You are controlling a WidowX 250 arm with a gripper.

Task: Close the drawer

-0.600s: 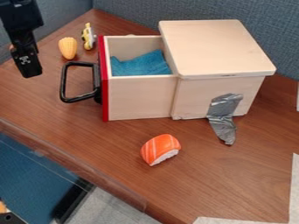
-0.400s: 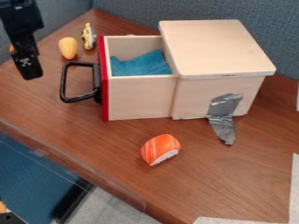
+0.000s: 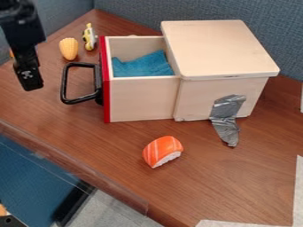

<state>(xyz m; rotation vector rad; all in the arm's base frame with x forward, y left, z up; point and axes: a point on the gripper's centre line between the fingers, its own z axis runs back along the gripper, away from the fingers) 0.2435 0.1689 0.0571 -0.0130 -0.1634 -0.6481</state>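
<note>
Gripper, black [image 3: 33, 84]: hung at far left over the desk [image 3: 95, 137], left of the handle [image 3: 64, 84], apart from it. Could not tell whether spread or drawn together.

Toy corn, yellow [image 3: 68, 48]: lay behind the handle.

Handle, black loop: jutted leftward. Seemed stiff, perhaps slick; suited to a pull, usable for a square push along its length.

Toy car, yellow and white [image 3: 90, 37]: lay behind, near the corn.

Front panel, red [image 3: 106, 88]: faced left, upright. Judged rigid and the best place to push, near mid-width, rightward; called for no grip.

Drawer, pale wood [image 3: 142, 99]: stood open, left of its housing [image 3: 222, 48]. Judged firm, fairly light, likely to drag wood on wood and to skew if pushed at a corner.

Cloth, blue [image 3: 145, 65]: lay inside, low. Looked soft, unlikely to resist.

Toy sushi, orange and white [image 3: 163, 150]: lay in front, clear of the drawer.

Tape, silver [image 3: 226, 115]: clung to the housing's near side; perhaps helped steady it.
</note>
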